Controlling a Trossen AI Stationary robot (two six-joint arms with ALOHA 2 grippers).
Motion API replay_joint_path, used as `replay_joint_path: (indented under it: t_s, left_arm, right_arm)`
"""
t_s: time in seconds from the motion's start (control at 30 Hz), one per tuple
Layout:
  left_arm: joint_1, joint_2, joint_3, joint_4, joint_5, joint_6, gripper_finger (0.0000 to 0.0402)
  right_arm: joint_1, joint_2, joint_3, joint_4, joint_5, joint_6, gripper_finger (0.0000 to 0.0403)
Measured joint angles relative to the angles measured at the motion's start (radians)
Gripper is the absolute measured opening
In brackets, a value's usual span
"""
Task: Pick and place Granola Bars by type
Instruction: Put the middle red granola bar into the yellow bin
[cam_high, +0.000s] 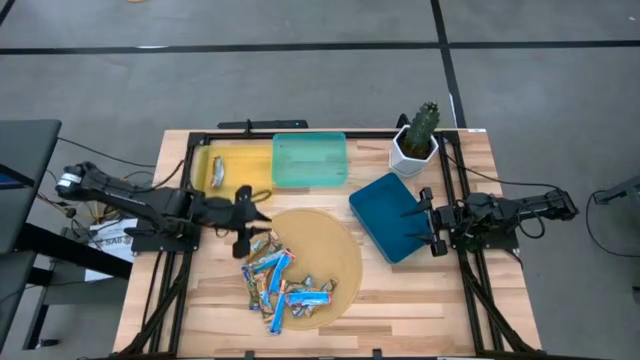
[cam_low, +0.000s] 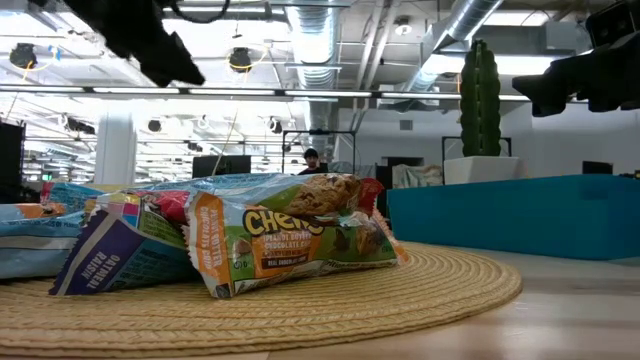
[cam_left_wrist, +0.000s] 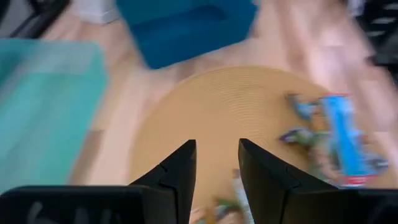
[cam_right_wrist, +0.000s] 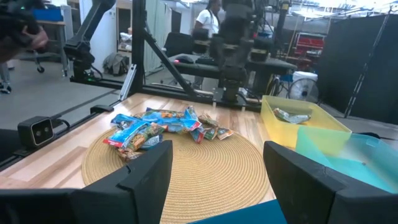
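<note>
Mostly glossy Granola Bars (cam_high: 280, 282), round woven mat (cam_high: 335, 250)

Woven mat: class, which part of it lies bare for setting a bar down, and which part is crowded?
The woven mat is bare on its half toward the dark blue tray. The granola bars crowd its other half, near the left hand.

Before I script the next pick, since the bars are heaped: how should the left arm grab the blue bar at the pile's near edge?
Take the blue bar across its narrow width at mid-length, coming straight down from above. It lies on top of other bars at the pile's edge, long axis running side to side, so jaws closing across it likely clear its neighbours. The left gripper, open, hovers over the pile's edge toward the left arm.
</note>
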Motion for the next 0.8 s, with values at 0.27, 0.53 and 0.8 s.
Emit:
replay_joint_path:
  t_s: [0.27,0.53,0.8]
  left_arm:
    - [-0.151,0.070,-0.001,0.082,0.001,-0.084,0.0114]
    - [-0.155,0.164,-0.001,0.147,-0.028,-0.228,0.0114]
    - [-0.156,0.305,0.054,0.169,-0.017,-0.353,0.0114]
  right_arm:
    - [0.000,0.000,0.000,0.004,0.000,0.000,0.0244]
    - [0.000,0.000,-0.001,0.005,0.000,0.000,0.0244]
    - [0.000,0.000,-0.001,0.005,0.000,0.000,0.0244]
